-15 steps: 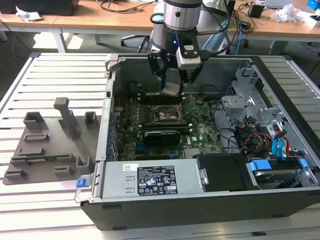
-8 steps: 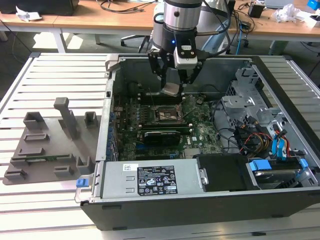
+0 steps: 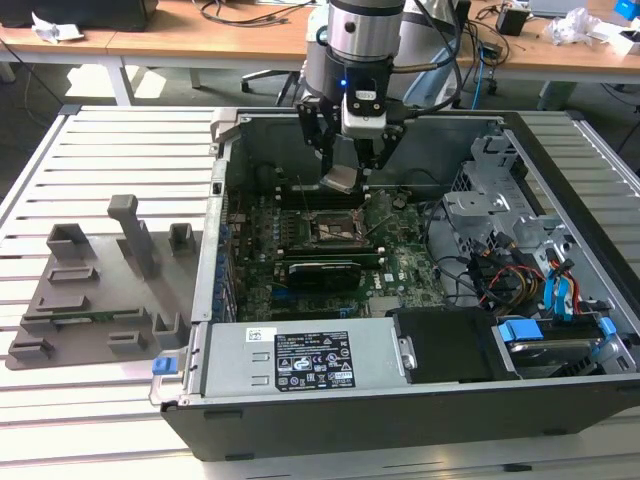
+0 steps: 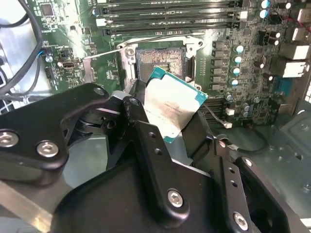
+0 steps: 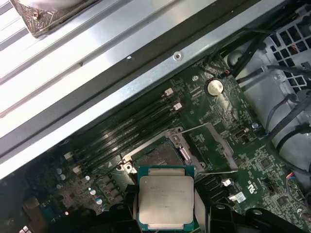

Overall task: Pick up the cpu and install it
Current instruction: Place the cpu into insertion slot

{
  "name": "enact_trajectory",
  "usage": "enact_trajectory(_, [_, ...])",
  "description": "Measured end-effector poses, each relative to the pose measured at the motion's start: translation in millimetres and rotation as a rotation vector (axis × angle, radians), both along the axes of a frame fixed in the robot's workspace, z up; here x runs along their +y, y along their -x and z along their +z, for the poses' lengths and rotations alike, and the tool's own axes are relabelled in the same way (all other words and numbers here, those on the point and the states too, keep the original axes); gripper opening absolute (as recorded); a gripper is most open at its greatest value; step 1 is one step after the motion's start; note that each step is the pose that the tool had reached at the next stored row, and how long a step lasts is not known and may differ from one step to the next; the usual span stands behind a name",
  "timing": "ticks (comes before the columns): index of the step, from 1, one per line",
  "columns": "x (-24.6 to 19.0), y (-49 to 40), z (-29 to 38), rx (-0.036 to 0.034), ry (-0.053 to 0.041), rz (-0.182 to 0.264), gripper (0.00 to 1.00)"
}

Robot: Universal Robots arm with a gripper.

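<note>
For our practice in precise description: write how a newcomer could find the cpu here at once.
Find the open computer case on the slatted table, then the green motherboard inside it. Above the board's open socket the arm's end effector holds the cpu: a small flat square with a silvery-grey top and teal edge, unlike the larger dark socket frame below.

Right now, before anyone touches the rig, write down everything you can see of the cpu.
The cpu is a small flat square chip: a pale silvery-grey metal lid with faint print, set on a teal-green base whose edge shows around it. It is gripped by the tool, whose dark fingers press two opposite edges. It hangs tilted in the air inside the computer case, above the green motherboard and near the open socket, apparently touching neither. It is not yet seated.
</note>
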State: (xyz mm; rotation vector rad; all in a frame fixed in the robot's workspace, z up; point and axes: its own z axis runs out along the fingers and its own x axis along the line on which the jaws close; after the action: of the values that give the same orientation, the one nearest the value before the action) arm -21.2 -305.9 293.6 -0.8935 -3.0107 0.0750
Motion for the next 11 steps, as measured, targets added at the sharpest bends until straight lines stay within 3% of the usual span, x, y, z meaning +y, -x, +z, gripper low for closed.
enact_trajectory(11, [0.0, 0.0, 0.0, 0.0000, 0.0002, -0.120, 0.55])
